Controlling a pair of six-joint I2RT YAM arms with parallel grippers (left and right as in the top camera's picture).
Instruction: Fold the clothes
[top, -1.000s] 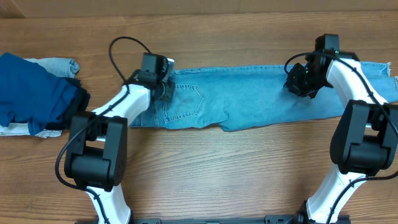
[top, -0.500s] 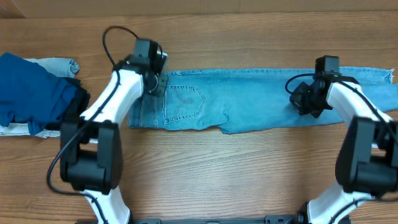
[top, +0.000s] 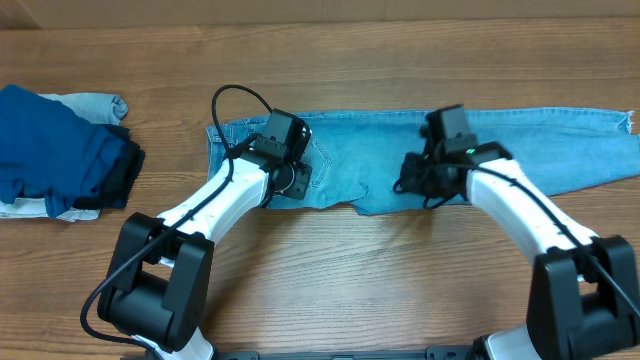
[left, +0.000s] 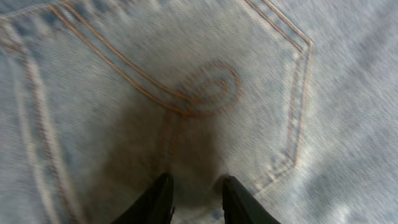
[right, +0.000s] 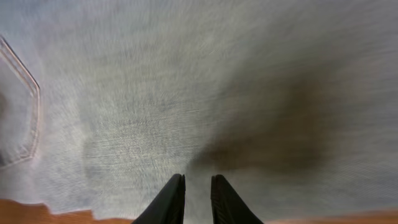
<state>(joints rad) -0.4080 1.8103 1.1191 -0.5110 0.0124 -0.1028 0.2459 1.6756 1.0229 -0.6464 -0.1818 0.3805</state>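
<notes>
The clothes, light-blue denim jeans (top: 380, 150), lie flat across the middle of the table, waist to the left and leg hems at the far right edge. My left gripper (top: 297, 183) hovers low over the back pocket (left: 186, 87), whose tan stitching fills the left wrist view. Its jaws (left: 196, 178) stand a little apart with only shadowed denim showing between them. My right gripper (top: 415, 180) is over the thigh area near the jeans' front edge. Its jaws (right: 198, 177) leave a narrow gap and pinch nothing.
At the far left sits a pile with a dark navy folded garment (top: 55, 150) on top of pale grey-white ones (top: 95, 103). The bare wooden table (top: 350, 270) runs along the front of the jeans. Both white arms reach in from the front edge.
Both arms swung inward. The left gripper came from the waistband down onto the back pocket. The right gripper travelled left from the lower legs to the thigh. The jeans lie about as before.
</notes>
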